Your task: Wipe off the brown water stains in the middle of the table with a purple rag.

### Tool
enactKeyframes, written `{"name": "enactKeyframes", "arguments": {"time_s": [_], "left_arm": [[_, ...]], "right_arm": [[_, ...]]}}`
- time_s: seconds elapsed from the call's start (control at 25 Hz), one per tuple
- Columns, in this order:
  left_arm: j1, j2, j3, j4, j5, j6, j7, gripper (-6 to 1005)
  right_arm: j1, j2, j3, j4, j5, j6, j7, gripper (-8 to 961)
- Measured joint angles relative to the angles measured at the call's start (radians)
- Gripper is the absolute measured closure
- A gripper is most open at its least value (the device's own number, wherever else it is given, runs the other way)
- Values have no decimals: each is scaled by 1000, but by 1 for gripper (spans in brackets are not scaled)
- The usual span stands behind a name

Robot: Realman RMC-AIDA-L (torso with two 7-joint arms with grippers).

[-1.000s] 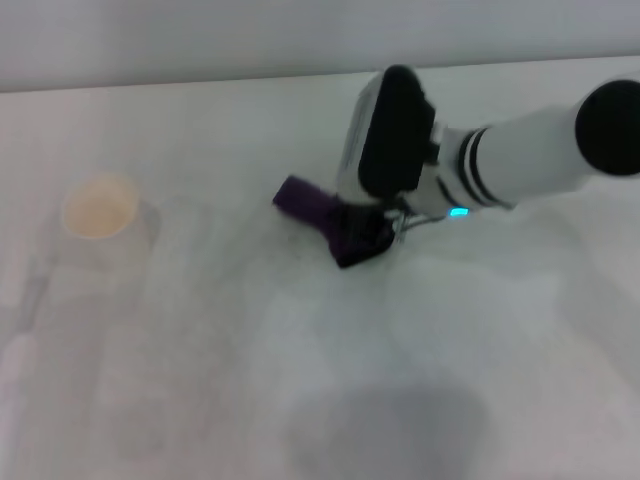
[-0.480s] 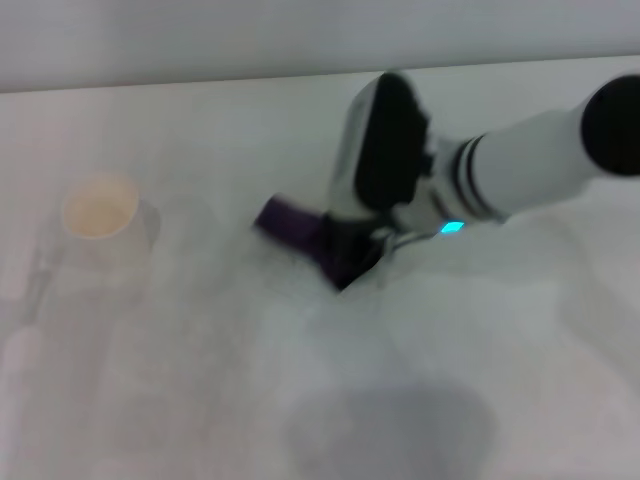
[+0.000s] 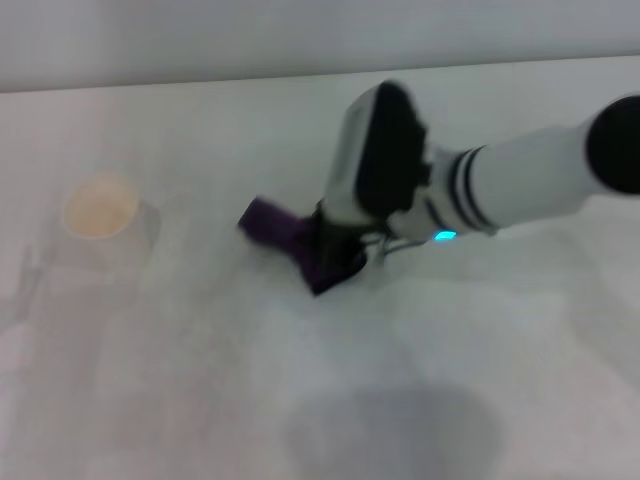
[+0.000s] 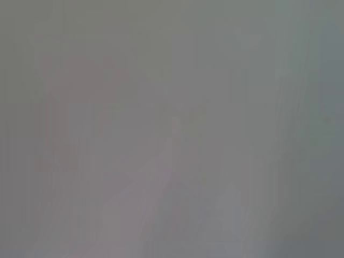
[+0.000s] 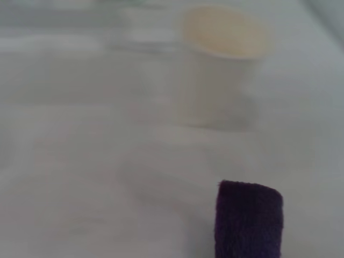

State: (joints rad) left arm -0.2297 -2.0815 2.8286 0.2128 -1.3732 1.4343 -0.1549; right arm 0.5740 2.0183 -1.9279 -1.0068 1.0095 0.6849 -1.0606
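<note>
Right gripper (image 3: 335, 262) presses the purple rag (image 3: 268, 222) onto the table (image 3: 200, 400) near centre.
Jaws clamped on the rag's black-edged end; soft, light cloth trails toward nine o'clock, pointing at the paper cup (image 3: 100, 212). No stain visible.

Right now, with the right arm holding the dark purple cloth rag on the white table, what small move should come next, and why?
Probably keep dragging the dark purple cloth rag along the white table toward the cream paper cup. The right gripper is pressing the rag onto the tabletop, with its free end pointing at the cup. No brown stain is visible, so one short stroke, then checking, seems safest.
</note>
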Motion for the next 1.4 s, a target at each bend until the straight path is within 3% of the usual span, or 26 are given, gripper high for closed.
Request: {"name": "enactKeyframes", "arguments": {"time_s": [0.32,0.6,0.92,1.32,1.4], "left_arm": [[0,0,0,-9,-7,0,0,105],[2,0,0,-11,-8,1,0,105],[-6,0,0,-12,-8,0,0,105],[-7,0,0,-12,-9,3,0,105],[-3,0,0,-12,-9,4,0,105]], "right_arm": [[-109,-9,261,-9,-52,29,-29,793],[-164,-9,436,-35,-76,175,-30,773],[-168,-10,493,-28,-70,212,-34,750],[-190,-3,426,-46,8,70,-61,722],[-200,-4,438,-54,71,36,-74,638]]}}
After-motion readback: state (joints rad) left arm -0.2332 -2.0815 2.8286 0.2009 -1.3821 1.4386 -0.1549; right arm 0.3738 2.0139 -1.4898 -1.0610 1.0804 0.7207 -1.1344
